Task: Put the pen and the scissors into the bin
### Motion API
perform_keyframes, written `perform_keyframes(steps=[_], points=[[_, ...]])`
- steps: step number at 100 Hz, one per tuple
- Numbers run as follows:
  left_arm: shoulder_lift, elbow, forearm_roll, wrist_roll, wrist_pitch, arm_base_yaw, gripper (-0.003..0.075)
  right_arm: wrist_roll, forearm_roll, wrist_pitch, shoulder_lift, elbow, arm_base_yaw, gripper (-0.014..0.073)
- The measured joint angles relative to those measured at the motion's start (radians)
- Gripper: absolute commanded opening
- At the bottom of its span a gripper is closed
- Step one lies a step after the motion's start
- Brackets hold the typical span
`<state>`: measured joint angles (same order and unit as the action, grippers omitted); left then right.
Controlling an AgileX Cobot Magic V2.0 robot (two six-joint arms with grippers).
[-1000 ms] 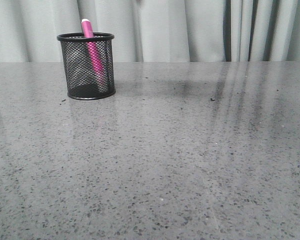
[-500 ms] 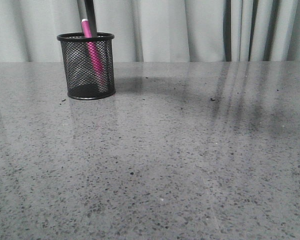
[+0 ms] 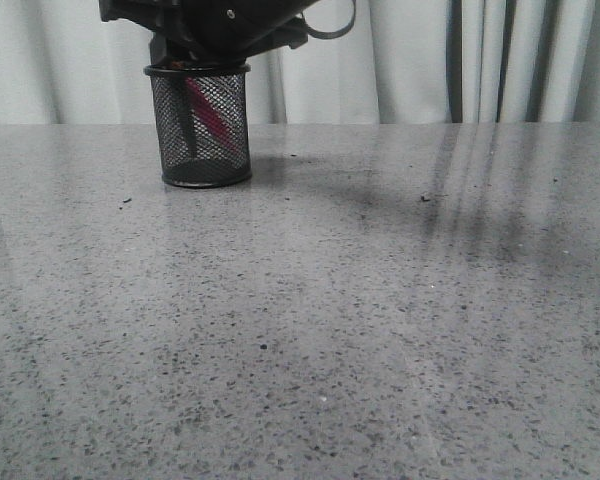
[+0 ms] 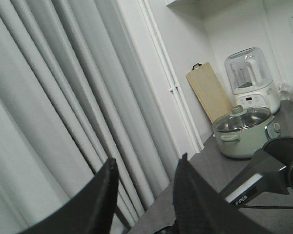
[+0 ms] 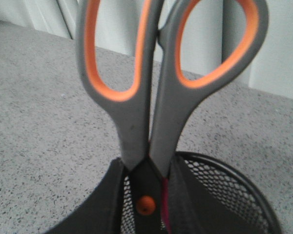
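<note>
At the upper left of the front frame, the bin [image 3: 198, 125] stands on the grey speckled desk [image 3: 360, 330], a small black wire-mesh cup with a solid black rim and base. Through its mesh the magenta pen [image 3: 210, 115] shows, leaning inside, with a dark straight shape beside it that is hard to make out. Directly above the rim, the dark bulk of the right gripper [image 3: 195, 45] fills the top edge of the frame, just over the bin's mouth.

In the right wrist view, the scissors [image 5: 156, 97] stand upright, handles up, filling the centre of the frame: grey handles with orange lining inside both loops, pressed together, and an orange pivot dot low down. The right gripper's dark fingers [image 5: 107, 204] clamp the scissors on either side just around the pivot. Below, the blades go down into the bin's mesh opening [image 5: 229, 195], and a sliver of pink pen [image 5: 165, 209] shows beside them.

In the left wrist view, the left gripper [image 4: 144, 195] has its fingers spread apart, holding nothing, pointed toward pale curtains [image 4: 63, 97].
</note>
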<state>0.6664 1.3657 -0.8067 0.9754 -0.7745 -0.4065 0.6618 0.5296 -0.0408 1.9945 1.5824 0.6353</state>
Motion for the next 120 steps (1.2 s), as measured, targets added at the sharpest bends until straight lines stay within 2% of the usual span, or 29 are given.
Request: perform_keyframes(steps=[13, 20, 27, 34, 43, 47, 52, 57, 65, 76, 88, 109, 120], points=[[-0.002, 0.000, 0.007, -0.009, -0.002, 0.000, 0.0243, 0.015, 0.000, 0.011, 0.000, 0.000, 0.000, 0.0295], [-0.002, 0.000, 0.008, -0.023, -0.002, 0.000, 0.0243, 0.026, -0.002, 0.025, -0.004, 0.000, 0.006, 0.0379], [-0.002, 0.000, 0.008, -0.031, -0.004, 0.000, 0.0243, 0.034, -0.002, 0.046, -0.016, 0.000, 0.015, 0.0428], [-0.002, 0.000, 0.015, -0.052, -0.009, 0.000, 0.0232, 0.035, -0.002, 0.068, -0.032, 0.000, 0.024, 0.0437], [-0.013, -0.015, 0.065, -0.126, -0.004, 0.000, 0.0133, 0.038, -0.004, 0.114, -0.074, 0.000, 0.035, 0.0433], [-0.025, -0.034, 0.115, -0.172, 0.002, 0.000, 0.0065, 0.038, -0.004, 0.149, -0.105, 0.000, 0.042, 0.0421], [-0.047, -0.070, 0.193, -0.263, 0.012, 0.000, -0.0013, 0.038, -0.006, 0.205, -0.151, 0.000, 0.048, 0.0353], [-0.080, -0.120, 0.284, -0.354, 0.019, 0.000, -0.0020, 0.033, -0.006, 0.270, -0.208, 0.000, 0.058, 0.0220], [-0.161, -0.232, 0.436, -0.496, 0.032, 0.000, -0.0019, -0.019, 0.004, 0.367, -0.317, -0.018, 0.069, -0.0082], [-0.289, -0.404, 0.587, -0.689, 0.050, 0.000, -0.0019, -0.098, 0.014, 0.439, -0.513, -0.110, 0.084, -0.0076], [-0.439, -0.576, 0.672, -0.836, 0.057, 0.000, -0.0019, -0.131, 0.015, 0.465, -0.759, -0.328, 0.088, -0.0076], [-0.638, -0.783, 0.695, -0.893, 0.063, 0.000, -0.0019, -0.168, 0.015, 0.482, -1.233, -0.776, 0.088, -0.0076], [-0.670, -0.829, 0.696, -0.897, 0.065, 0.000, -0.0019, -0.174, 0.015, 0.510, -1.456, -0.924, 0.088, -0.0076]])
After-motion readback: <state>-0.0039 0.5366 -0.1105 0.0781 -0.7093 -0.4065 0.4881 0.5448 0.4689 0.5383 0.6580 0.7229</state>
